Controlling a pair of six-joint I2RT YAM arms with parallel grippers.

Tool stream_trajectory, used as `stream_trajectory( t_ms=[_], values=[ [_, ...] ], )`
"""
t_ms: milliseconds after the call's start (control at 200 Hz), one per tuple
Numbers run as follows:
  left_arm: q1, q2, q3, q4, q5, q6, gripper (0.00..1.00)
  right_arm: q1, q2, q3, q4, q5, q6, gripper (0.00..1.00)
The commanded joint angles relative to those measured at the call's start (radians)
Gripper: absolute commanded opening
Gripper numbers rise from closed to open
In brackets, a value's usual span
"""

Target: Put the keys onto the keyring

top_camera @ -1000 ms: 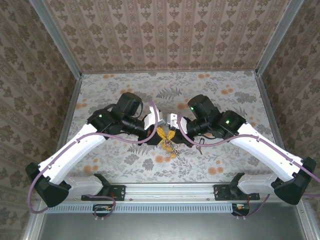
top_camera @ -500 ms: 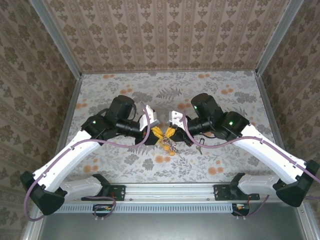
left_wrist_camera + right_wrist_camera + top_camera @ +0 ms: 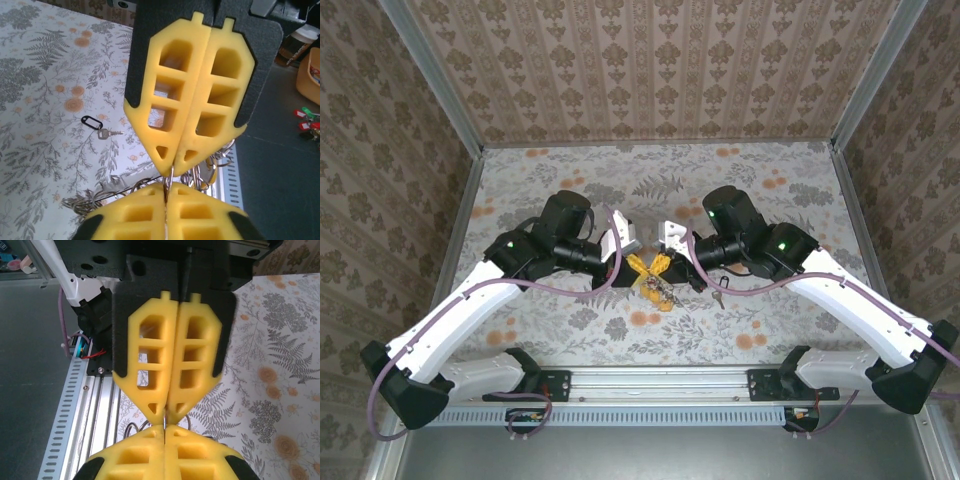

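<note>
My two grippers meet tip to tip above the table's middle, left gripper and right gripper, yellow fingers crossing. In the left wrist view my left gripper is shut on a thin metal loop of the keyring, and the right gripper pinches the same loop from above. The right wrist view shows the right gripper shut, with the left gripper right against it. More rings and small keys dangle below. A silver key with a black tag lies loose on the table.
The floral tablecloth is bounded by metal rails and patterned walls. The loose tagged key lies just right of the grippers. An aluminium rail with the arm bases runs along the near edge.
The left arm has hardly moved sideways and both wrists have lifted slightly. The left jaws have closed fully on the ring. The right gripper has stayed shut.
</note>
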Motion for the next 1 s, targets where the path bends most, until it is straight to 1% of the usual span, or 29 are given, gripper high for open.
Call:
stream_trajectory(
  t_ms=[0, 110, 180, 205, 235, 280, 315, 345, 385, 450, 530, 710, 800, 865, 925, 995],
  values=[
    [-0.011, 0.013, 0.011, 0.038, 0.021, -0.007, 0.00, 0.001, -0.029, -0.004, 0.071, -0.058, 0.008, 0.00],
    [-0.011, 0.016, 0.018, 0.037, 0.037, -0.004, 0.00, 0.001, -0.029, -0.006, 0.063, -0.053, 0.009, 0.00],
    [-0.010, 0.013, 0.019, 0.041, 0.044, -0.002, 0.00, 0.001, -0.038, -0.021, 0.088, -0.049, 0.025, 0.00],
    [-0.010, 0.012, 0.018, 0.045, 0.046, -0.002, 0.00, 0.002, -0.046, -0.032, 0.098, -0.048, 0.036, 0.05],
    [-0.010, 0.010, 0.017, 0.051, 0.050, -0.003, 0.00, 0.002, -0.055, -0.049, 0.131, -0.051, 0.052, 0.12],
    [-0.008, 0.004, 0.014, 0.065, 0.056, -0.005, 0.00, 0.001, -0.072, -0.074, 0.166, -0.050, 0.079, 0.27],
    [-0.008, 0.001, 0.015, 0.078, 0.061, -0.008, 0.00, 0.000, -0.086, -0.096, 0.193, -0.042, 0.104, 0.36],
    [-0.007, -0.004, 0.014, 0.087, 0.065, -0.012, 0.00, -0.003, -0.097, -0.115, 0.215, -0.033, 0.126, 0.41],
    [-0.008, -0.009, 0.015, 0.098, 0.066, -0.013, 0.00, -0.009, -0.113, -0.140, 0.240, -0.026, 0.155, 0.44],
    [-0.006, -0.013, 0.016, 0.114, 0.064, -0.017, 0.00, -0.023, -0.138, -0.181, 0.284, -0.025, 0.208, 0.46],
    [-0.004, -0.022, 0.008, 0.140, 0.057, -0.026, 0.00, -0.040, -0.169, -0.222, 0.322, -0.027, 0.254, 0.45],
    [0.008, -0.024, -0.018, 0.160, 0.044, -0.036, 0.00, -0.111, -0.239, -0.287, 0.385, -0.032, 0.336, 0.39],
    [0.031, -0.011, -0.032, 0.145, 0.016, -0.044, 0.00, -0.148, -0.249, -0.313, 0.400, -0.026, 0.369, 0.39],
    [0.056, 0.015, -0.040, 0.133, -0.017, -0.063, 0.00, -0.167, -0.250, -0.340, 0.409, 0.012, 0.401, 0.42],
    [0.076, 0.038, -0.043, 0.113, -0.047, -0.079, 0.00, -0.176, -0.245, -0.360, 0.400, 0.019, 0.412, 0.44],
    [0.097, 0.053, -0.052, 0.098, -0.106, -0.110, 0.00, -0.176, -0.240, -0.391, 0.387, 0.069, 0.433, 0.50]
  ],
)
